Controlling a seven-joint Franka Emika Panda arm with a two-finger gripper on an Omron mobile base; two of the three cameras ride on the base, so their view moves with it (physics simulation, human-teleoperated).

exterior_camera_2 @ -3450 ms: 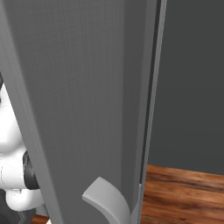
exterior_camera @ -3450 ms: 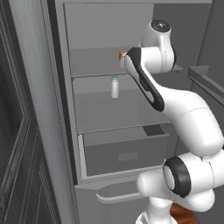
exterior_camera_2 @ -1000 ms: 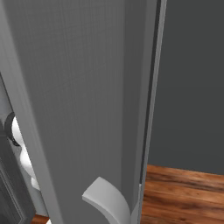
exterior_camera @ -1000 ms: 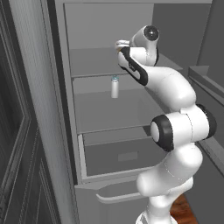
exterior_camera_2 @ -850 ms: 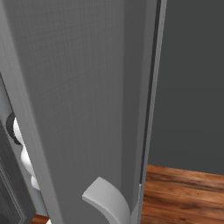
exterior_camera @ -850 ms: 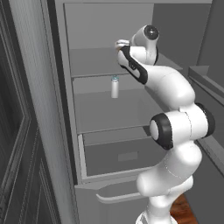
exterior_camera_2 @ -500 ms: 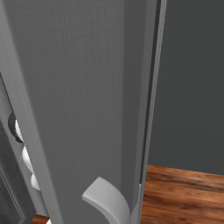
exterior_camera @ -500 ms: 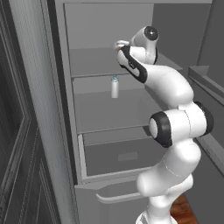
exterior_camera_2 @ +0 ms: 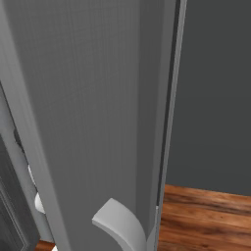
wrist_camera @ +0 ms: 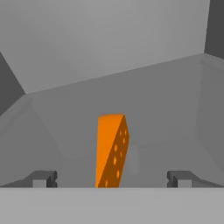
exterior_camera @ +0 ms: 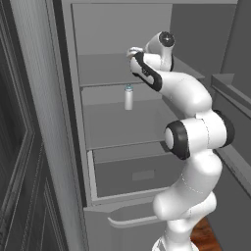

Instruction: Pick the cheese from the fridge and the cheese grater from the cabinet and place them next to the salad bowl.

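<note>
I am reaching into the fridge (exterior_camera: 122,63) with my gripper (wrist_camera: 111,178) spread wide, the cheese (wrist_camera: 111,151) standing on the upper shelf between my fingertips, ungrasped; grater and placing are remaining.

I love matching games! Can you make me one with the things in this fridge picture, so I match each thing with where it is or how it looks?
Things:
1. bright orange cheese wedge
2. small white bottle
3. pale grey bottom drawer
4. robot gripper

Descriptions:
A. pulled out at the bottom of the fridge
B. jaws wide open
C. standing on the middle shelf
D. between the two finger tips

Pairs: 1-D, 2-C, 3-A, 4-B
</note>
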